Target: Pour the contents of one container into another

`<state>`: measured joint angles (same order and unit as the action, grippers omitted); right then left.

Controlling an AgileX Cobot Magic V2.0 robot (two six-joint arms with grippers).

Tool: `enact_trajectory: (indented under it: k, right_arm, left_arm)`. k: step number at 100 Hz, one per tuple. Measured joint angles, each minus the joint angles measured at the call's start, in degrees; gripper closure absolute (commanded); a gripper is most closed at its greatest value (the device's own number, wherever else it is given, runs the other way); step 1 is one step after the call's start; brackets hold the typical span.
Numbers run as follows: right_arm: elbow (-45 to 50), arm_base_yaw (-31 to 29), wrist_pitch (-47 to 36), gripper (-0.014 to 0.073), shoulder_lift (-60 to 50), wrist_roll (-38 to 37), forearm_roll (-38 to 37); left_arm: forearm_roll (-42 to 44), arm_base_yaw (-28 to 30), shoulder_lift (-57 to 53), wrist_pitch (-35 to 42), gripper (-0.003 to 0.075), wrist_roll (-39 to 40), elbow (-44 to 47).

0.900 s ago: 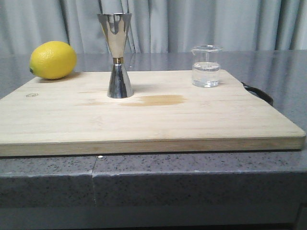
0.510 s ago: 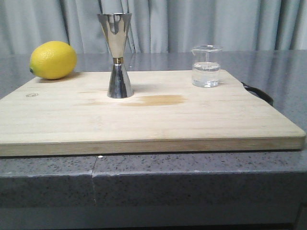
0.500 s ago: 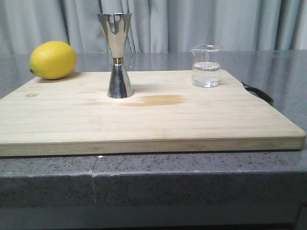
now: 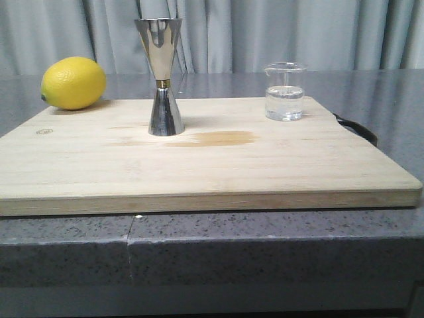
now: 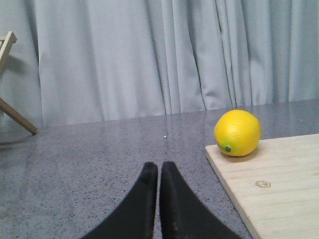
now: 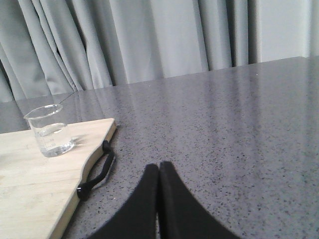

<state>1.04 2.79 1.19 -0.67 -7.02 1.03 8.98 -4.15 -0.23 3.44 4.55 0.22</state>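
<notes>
Grey curtains hang behind a speckled grey counter bearing a pale wooden cutting board, with a yellow lemon at its far left corner and nothing between the vessels. Upright toward the far right stands the small clear glass beaker, part-filled with clear liquid; the tall steel hourglass jigger stands upright left of centre, its inside unseen. Both the left gripper and right gripper hover off the board, fingers pressed together, empty.

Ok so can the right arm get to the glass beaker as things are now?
Probably yes. The right gripper is shut over the bare countertop beside the cutting board, and nothing stands between it and the glass beaker; it would need to open first.
</notes>
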Motion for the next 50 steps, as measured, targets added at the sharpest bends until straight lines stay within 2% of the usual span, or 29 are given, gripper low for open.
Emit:
enact_trajectory:
  k: [50]
  right_arm:
    - [0.0,0.0,-2.47,0.0669,0.0,-0.1,0.0]
  left_arm:
    - [0.74,0.0,0.0,0.46,0.0739,-0.53,0.0]
